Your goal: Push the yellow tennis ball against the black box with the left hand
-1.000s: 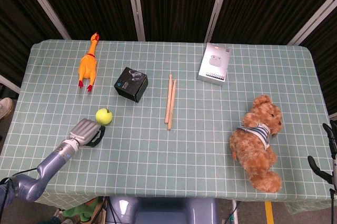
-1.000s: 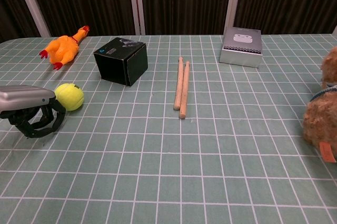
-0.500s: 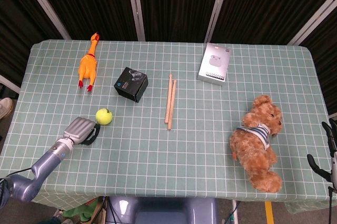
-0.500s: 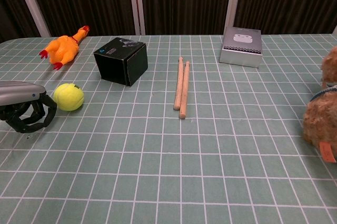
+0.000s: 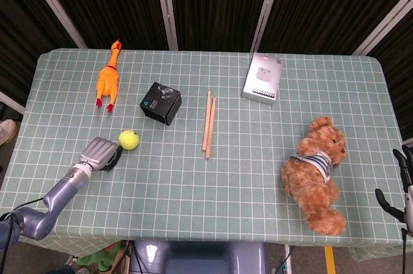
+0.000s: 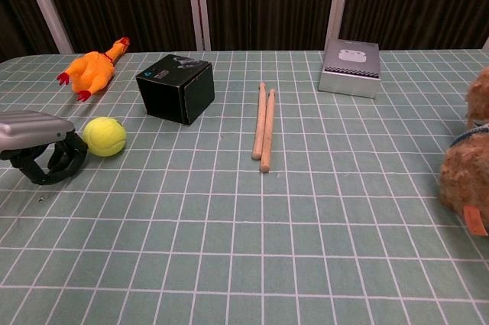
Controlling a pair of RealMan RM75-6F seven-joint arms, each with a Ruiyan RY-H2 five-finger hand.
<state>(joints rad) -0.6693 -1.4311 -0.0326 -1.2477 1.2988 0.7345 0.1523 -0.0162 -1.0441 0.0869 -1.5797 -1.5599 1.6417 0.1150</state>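
The yellow tennis ball (image 5: 129,139) (image 6: 105,136) lies on the checked green tablecloth, a short way to the near left of the black box (image 5: 161,102) (image 6: 175,88). A gap of cloth separates ball and box. My left hand (image 5: 98,153) (image 6: 38,145) sits low on the table just left of the ball, silver back up and dark fingers curled under, holding nothing. Its fingers reach the ball's left side, touching or nearly so. My right hand (image 5: 404,187) shows only at the far right edge of the head view, fingers apart and empty.
An orange rubber chicken (image 5: 107,78) (image 6: 90,69) lies behind the ball at the far left. Two wooden drumsticks (image 5: 208,123) (image 6: 263,126) lie right of the black box. A grey-white box (image 5: 263,78) (image 6: 351,68) stands at the back, a teddy bear (image 5: 318,171) at the right.
The left hand drew back to the left, then came forward against the ball. The ball has rolled slightly toward the black box.
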